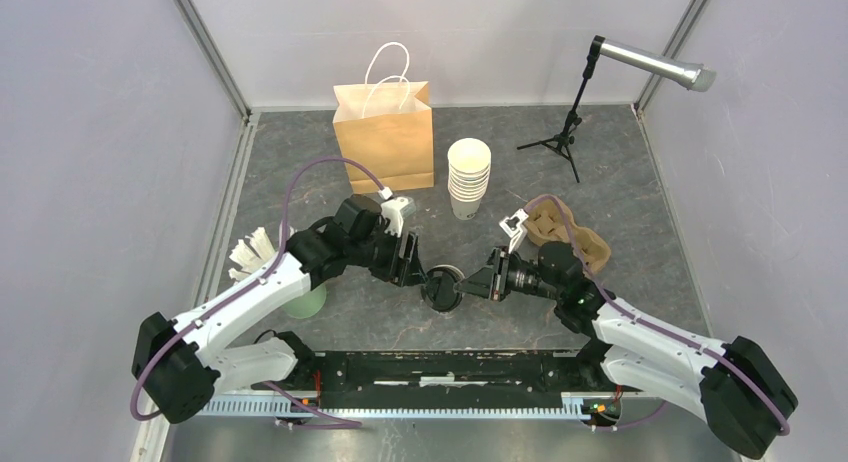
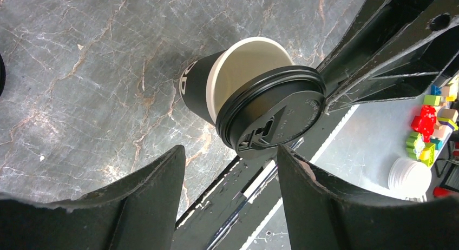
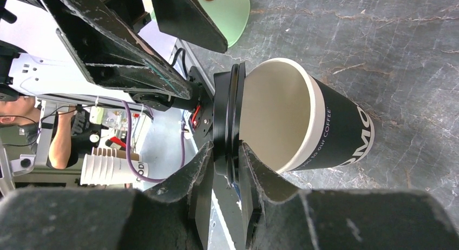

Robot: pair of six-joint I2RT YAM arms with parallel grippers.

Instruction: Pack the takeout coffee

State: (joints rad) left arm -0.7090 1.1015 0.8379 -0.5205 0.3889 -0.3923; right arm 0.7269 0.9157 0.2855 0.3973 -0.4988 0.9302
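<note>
Black lid (image 3: 224,98) in right end effector (image 3: 226,150), at cup (image 3: 335,131) mouth.

A grey marbled table (image 1: 650,182) is enclosed by plain white walls (image 1: 100,132). At the back stands an upright brown paper bag (image 1: 384,132) with white handles. A stack of lidless cream cups (image 1: 468,177) stands just to its right. In the back right corner, a small black tripod (image 1: 562,132) holds a slanted silver cylinder (image 1: 655,64). A brown moulded tray (image 1: 590,244) lies right of centre. Near the left edge are a pale green container (image 1: 308,302) and fanned white pieces (image 1: 252,250). Beyond the table's near edge are coloured blocks (image 2: 430,120), a white round stack (image 2: 410,178), more stacked cups (image 3: 105,169) and a person's arm (image 3: 57,144).
</note>
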